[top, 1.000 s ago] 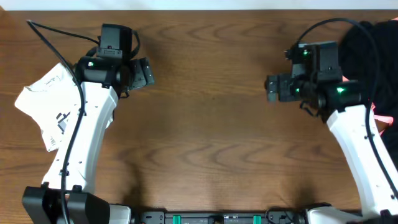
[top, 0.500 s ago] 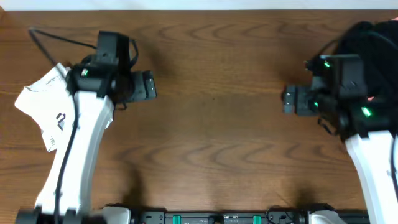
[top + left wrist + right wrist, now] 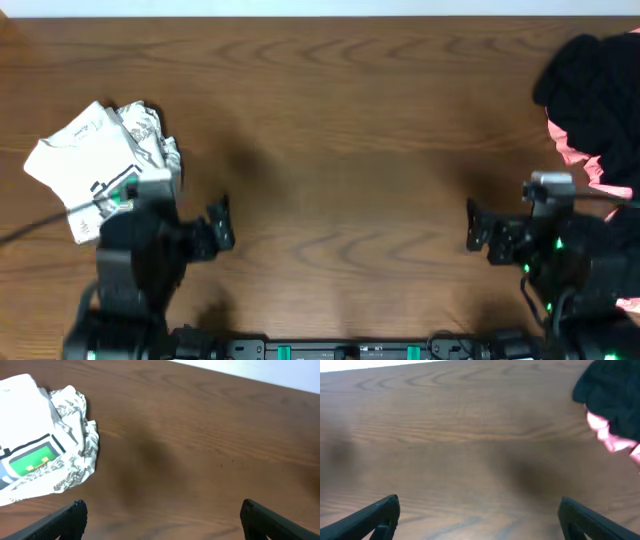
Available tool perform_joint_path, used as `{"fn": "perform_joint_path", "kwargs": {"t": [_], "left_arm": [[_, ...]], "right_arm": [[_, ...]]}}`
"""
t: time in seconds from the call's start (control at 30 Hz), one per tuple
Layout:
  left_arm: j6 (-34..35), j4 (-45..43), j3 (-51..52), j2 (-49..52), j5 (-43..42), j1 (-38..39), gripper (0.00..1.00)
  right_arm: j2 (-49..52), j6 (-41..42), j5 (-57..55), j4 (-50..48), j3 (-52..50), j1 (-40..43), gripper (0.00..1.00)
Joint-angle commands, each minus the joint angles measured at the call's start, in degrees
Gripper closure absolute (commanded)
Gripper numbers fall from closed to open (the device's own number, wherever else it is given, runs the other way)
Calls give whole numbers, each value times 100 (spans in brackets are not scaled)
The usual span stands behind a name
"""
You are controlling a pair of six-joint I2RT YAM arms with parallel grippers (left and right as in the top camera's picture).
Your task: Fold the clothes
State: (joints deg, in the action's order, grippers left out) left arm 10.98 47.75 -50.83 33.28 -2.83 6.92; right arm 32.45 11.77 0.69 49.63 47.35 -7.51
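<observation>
A folded white T-shirt (image 3: 80, 168) with a small green print (image 3: 29, 459) lies at the table's left, on top of a crumpled leaf-print garment (image 3: 150, 132) (image 3: 76, 452). A black garment (image 3: 592, 85) (image 3: 614, 392) is heaped at the far right with a coral-pink one (image 3: 575, 150) (image 3: 601, 430) under its edge. My left gripper (image 3: 222, 225) (image 3: 162, 512) is open and empty near the front edge, to the right of the white pile. Open and empty too, my right gripper (image 3: 476, 227) (image 3: 479, 507) is held high at the front right, in front of the dark heap.
Brown wooden table (image 3: 340, 130) between the two piles. Both arm bases crowd the front corners, and a black rail with green clips (image 3: 350, 350) runs along the front edge.
Both arms have drawn back from the table's far half toward the front edge, jaws staying wide. The left arm now covers less of the white and leaf-print pile.
</observation>
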Motion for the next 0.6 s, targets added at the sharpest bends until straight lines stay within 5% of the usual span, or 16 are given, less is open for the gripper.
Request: {"fn": "perform_joint_path", "kwargs": {"t": [0.0,0.57], "left_arm": [[-87,223,98,-415,2,-9,2],[-90,758,98,-605,4,-9,2]], "right_arm": [[-157,472,105,184,-186,-55,1],[-142,470,105,1705,-186,-55,1]]}}
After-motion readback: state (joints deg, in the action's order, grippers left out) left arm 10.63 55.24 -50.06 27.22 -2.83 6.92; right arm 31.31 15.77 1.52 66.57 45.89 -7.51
